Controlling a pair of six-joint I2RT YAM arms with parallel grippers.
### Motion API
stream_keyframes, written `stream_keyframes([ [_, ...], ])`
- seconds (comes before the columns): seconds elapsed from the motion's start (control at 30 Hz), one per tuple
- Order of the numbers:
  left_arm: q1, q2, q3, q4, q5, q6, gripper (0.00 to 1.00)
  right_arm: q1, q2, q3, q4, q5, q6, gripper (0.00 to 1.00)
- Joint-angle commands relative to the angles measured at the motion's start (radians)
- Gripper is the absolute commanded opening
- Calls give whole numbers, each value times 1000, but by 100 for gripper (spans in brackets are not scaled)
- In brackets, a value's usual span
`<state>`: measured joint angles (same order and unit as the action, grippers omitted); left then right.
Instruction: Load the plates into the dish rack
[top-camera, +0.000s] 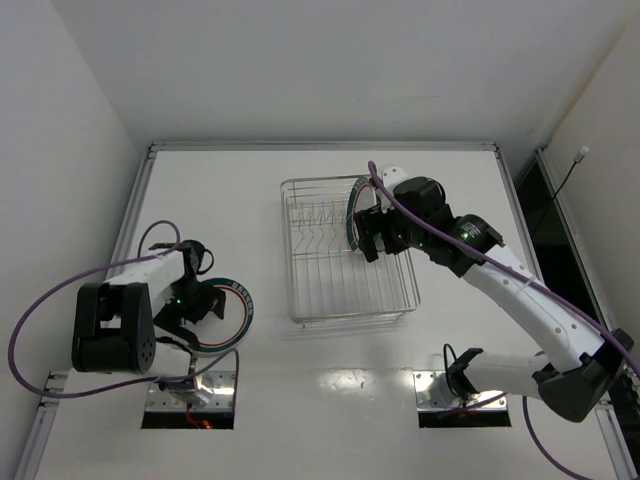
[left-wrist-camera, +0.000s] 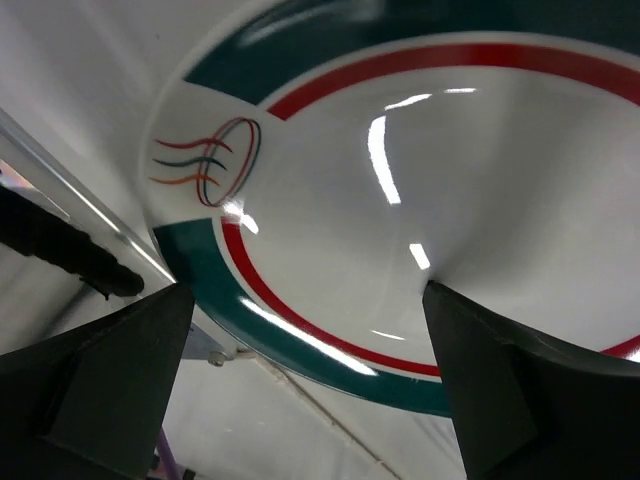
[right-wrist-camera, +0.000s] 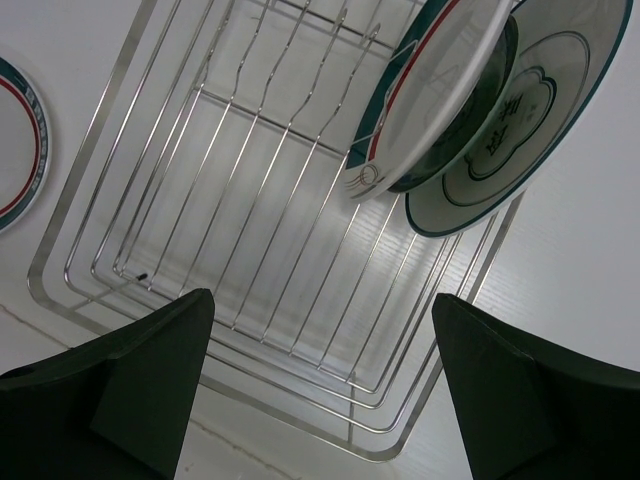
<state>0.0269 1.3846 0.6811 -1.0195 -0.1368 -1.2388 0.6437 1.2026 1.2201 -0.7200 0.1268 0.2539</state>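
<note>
A white plate with a green rim and red band (top-camera: 237, 320) lies on the table at the near left. My left gripper (top-camera: 207, 303) hovers open at its left edge. In the left wrist view this plate (left-wrist-camera: 450, 180) fills the frame, its near rim lying between the spread fingers of the left gripper (left-wrist-camera: 310, 385), untouched. The silver wire dish rack (top-camera: 345, 318) stands mid-table. Three plates stand on edge at its far right: a green-and-red rimmed plate (right-wrist-camera: 440, 90), a dark teal plate (right-wrist-camera: 503, 62) behind it, and a dark-motif plate (right-wrist-camera: 520, 130). My right gripper (right-wrist-camera: 320, 390) hangs open and empty over the rack.
A metal rail (top-camera: 130, 215) borders the table's left side, with white walls beyond. Purple cables (top-camera: 60, 290) loop off both arms. The rack's upright prongs (right-wrist-camera: 290, 60) stand in a row left of the loaded plates. The table plate's rim (right-wrist-camera: 15, 140) shows at the right wrist view's left edge.
</note>
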Motion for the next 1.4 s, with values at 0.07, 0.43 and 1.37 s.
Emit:
stream_keyframes([
  [0.07, -41, 119, 8, 132, 89, 16, 100, -3, 2, -8, 7, 4, -10, 88],
  [0.43, -113, 232, 52, 297, 201, 62, 82, -3, -8, -8, -12, 22, -19, 88],
  [1.37, -131, 456, 555, 398, 184, 272, 71, -3, -26, 1, -58, 59, -28, 88],
])
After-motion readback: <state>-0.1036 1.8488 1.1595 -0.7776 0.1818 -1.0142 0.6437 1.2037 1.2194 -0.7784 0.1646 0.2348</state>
